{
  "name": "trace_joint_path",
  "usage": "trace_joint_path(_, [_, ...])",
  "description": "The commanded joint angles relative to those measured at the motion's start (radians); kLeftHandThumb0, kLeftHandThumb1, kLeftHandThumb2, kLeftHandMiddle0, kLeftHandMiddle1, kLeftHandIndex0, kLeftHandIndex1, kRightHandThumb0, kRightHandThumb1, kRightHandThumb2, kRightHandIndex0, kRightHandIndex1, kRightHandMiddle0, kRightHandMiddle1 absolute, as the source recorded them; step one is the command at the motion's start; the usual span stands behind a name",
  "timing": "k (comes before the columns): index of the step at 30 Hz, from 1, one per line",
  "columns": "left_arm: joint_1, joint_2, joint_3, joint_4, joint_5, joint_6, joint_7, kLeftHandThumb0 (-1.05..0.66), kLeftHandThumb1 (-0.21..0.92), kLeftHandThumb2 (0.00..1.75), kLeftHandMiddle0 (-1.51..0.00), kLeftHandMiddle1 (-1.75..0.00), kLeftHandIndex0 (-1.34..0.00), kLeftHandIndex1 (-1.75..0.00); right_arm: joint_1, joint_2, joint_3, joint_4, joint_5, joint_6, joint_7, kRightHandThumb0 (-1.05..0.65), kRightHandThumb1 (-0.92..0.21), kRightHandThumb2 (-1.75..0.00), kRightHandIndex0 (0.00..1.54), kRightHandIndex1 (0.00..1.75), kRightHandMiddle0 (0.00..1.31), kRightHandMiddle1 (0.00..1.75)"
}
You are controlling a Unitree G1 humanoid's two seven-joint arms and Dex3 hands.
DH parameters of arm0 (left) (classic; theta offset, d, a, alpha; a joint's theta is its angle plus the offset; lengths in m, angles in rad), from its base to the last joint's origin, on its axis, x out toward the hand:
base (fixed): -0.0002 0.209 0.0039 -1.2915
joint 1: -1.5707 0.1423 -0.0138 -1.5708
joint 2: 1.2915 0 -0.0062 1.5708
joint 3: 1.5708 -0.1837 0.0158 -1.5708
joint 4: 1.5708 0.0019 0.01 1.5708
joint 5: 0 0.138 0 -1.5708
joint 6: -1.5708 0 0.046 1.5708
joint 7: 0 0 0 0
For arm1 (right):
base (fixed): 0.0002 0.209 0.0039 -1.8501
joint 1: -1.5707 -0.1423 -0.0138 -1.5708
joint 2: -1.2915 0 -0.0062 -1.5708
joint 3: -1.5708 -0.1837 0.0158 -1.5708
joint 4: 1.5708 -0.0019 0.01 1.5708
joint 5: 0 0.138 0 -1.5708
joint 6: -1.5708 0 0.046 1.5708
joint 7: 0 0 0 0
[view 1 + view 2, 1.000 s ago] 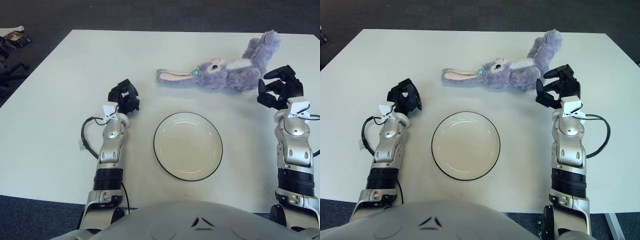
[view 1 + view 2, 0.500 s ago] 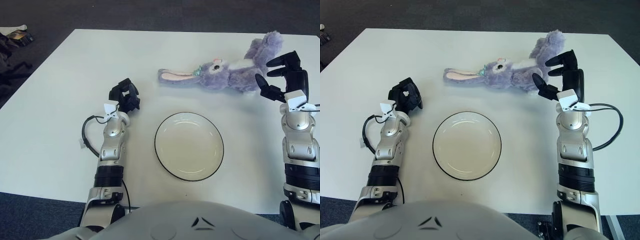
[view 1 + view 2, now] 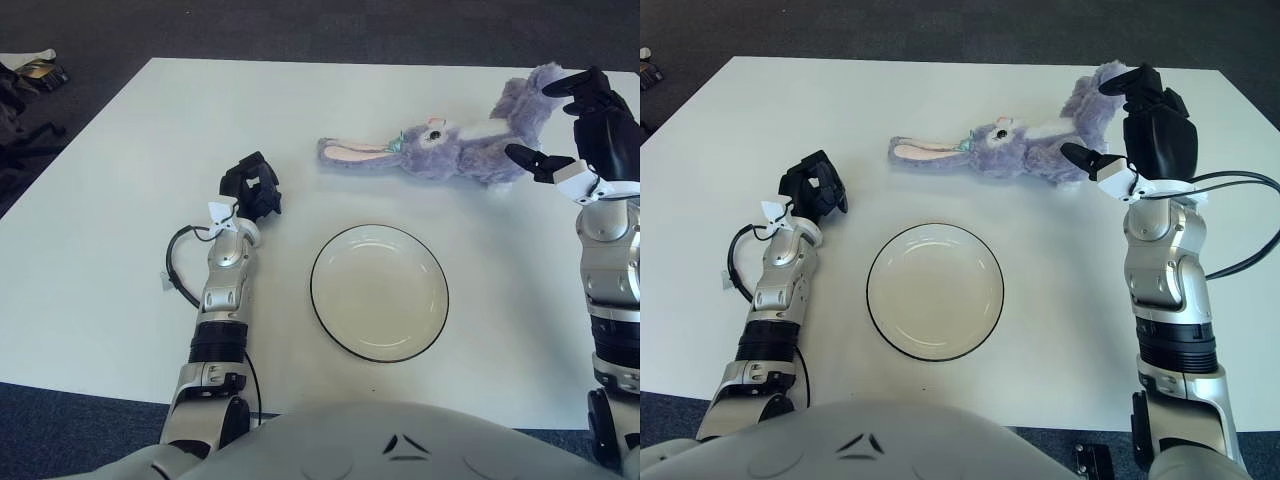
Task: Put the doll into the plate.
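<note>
Robot torso [image 3: 390,445]: a grey curved shell is filling the bottom edge of both eye views, nearest the camera.

Plate [image 3: 880,310]: a cream round dish with a thin dark rim is sitting flat on the white table [image 3: 90,250], just ahead of the torso and roughly between the two forearms. Nothing is lying in it.

Left hand [image 3: 250,188]: it is showing to the left of the plate, well apart from it, with its black fingers curled in tight and gripping nothing. A black cable [image 3: 175,275] is looping out beside the silver forearm.

Right hand [image 3: 1140,130]: it is hovering at the doll's rear end, right of the plate and farther back. Its fingers are spread wide, one reaching over the top of the plush foot and another pointing in low beside the body. Whether any fingertip is touching the fur cannot be told; the hand is not closing on anything.

Doll [image 3: 440,150]: a purple plush rabbit is lying on its side on the table beyond the plate, clear of the rim. Its long ears are stretching out toward the robot's left, and its feet are angling up toward the far right edge.

Floor [image 3: 300,25]: dark carpet is running behind the table, with a few small items [image 3: 30,70] lying at the far left.
</note>
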Motion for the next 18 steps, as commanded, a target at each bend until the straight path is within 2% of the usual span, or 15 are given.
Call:
trace_joint_path(1, [0.038, 0.005, -0.005, 0.051, -0.005, -0.007, -0.022, -0.5, 0.74, 0.95, -1.36, -1.75, -1.08, -1.75, -0.019, -0.042, 0.008, -0.05, -0.045, 0.051, 0.068, -0.87, -0.57, -0.63, 0.08, 0.78, 0.0, 0.88])
trace_joint_path(8, [0.032, 0.002, -0.005, 0.061, -0.01, -0.006, -0.033, -0.5, 0.73, 0.96, -1.35, -1.75, -1.06, -1.75, -0.052, -0.059, 0.015, -0.058, -0.057, 0.093, 0.129, -0.89, -0.54, -0.64, 0.01, 0.7, 0.0, 0.78])
trace_joint_path(18, [0.027, -0.006, -0.008, 0.066, -0.009, 0.001, -0.027, -0.49, 0.72, 0.96, -1.33, -1.75, -1.03, -1.75, -0.137, -0.074, 0.057, -0.038, -0.046, 0.065, 0.178, -0.88, -0.48, -0.68, 0.02, 0.65, 0.0, 0.73])
